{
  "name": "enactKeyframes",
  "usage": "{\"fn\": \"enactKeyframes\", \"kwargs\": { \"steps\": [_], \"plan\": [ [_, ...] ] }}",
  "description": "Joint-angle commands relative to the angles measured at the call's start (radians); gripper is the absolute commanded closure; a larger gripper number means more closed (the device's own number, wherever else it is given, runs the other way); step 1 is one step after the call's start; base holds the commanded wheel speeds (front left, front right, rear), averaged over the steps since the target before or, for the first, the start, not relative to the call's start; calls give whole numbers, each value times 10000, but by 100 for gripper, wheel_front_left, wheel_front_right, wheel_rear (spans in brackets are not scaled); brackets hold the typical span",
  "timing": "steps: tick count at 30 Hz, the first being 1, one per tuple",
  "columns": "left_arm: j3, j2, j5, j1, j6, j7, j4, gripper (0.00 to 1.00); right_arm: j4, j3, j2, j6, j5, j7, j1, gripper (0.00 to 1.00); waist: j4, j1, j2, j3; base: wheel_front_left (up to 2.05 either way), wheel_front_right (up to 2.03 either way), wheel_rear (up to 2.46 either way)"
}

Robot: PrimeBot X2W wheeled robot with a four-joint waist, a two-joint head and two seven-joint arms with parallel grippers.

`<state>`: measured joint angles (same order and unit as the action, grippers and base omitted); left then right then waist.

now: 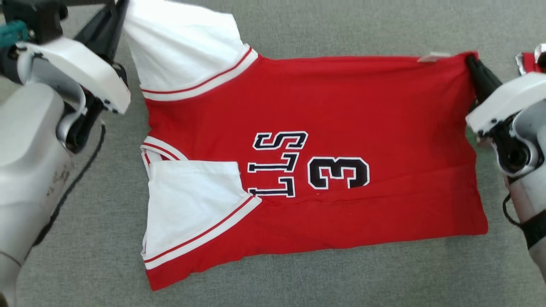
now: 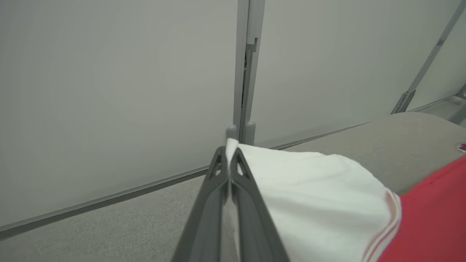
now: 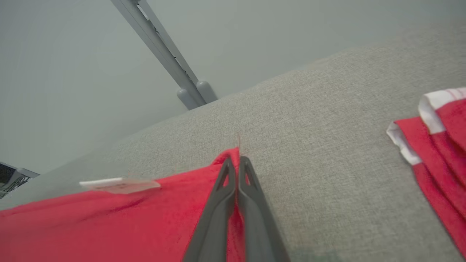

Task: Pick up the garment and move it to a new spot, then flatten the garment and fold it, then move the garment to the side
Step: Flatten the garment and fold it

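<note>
You have the red jersey point(image 1: 324, 170) spread face up on the grey fabric surface point(image 1: 298, 277) in the middle of the head view, turned sideways: neck end toward 9 o'clock, hem toward 3 o'clock, with the black number 3 point(image 1: 339, 172) and its lettering near the centre. Your left gripper point(image 1: 121, 15) sits at 11 o'clock with its jaws pressed together on the edge of the far white sleeve point(image 1: 183, 47) — in the left wrist view the two dark fingers of that gripper point(image 2: 228, 154) meet with a sliver of white cloth pinched between the tips, and the sleeve point(image 2: 309, 189) drapes away toward 4 o'clock into the red body. Behind it you see a pale panel wall with an upright grey post point(image 2: 247, 72). Your right gripper point(image 1: 471, 59) is at 2 o'clock on the far hem corner, jaws closed on it; the right wrist view shows the gripper point(image 3: 238, 163) nipping a peak of red fabric, lifted slightly off the surface. A small white label point(image 1: 433, 56) stands up on the far edge just beside that grip, toward 9 o'clock from it point(image 3: 120, 185). The near sleeve point(image 1: 192, 204) lies flat at 8 o'clock, folded over the jersey's chest. A second red garment point(image 1: 529, 62) with white trim lies apart at the 3 o'clock edge point(image 3: 437, 145).
</note>
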<state>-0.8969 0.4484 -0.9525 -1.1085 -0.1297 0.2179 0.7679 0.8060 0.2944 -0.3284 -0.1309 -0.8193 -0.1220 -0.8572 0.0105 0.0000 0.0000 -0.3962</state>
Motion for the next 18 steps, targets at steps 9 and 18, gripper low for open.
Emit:
{"fn": "enactKeyframes", "kwargs": {
  "steps": [9,18],
  "plan": [
    [-331,265,-547,1229,-13,99,-780,100,-220,-122,-122,0,-96,274,1421,100,-342,0,0,1339,0,0,0],
    [-860,1187,-742,2871,108,-402,-2387,100,-919,-515,-324,0,-455,-40,3323,100,-704,0,0,2360,0,0,0]
  ]
}}
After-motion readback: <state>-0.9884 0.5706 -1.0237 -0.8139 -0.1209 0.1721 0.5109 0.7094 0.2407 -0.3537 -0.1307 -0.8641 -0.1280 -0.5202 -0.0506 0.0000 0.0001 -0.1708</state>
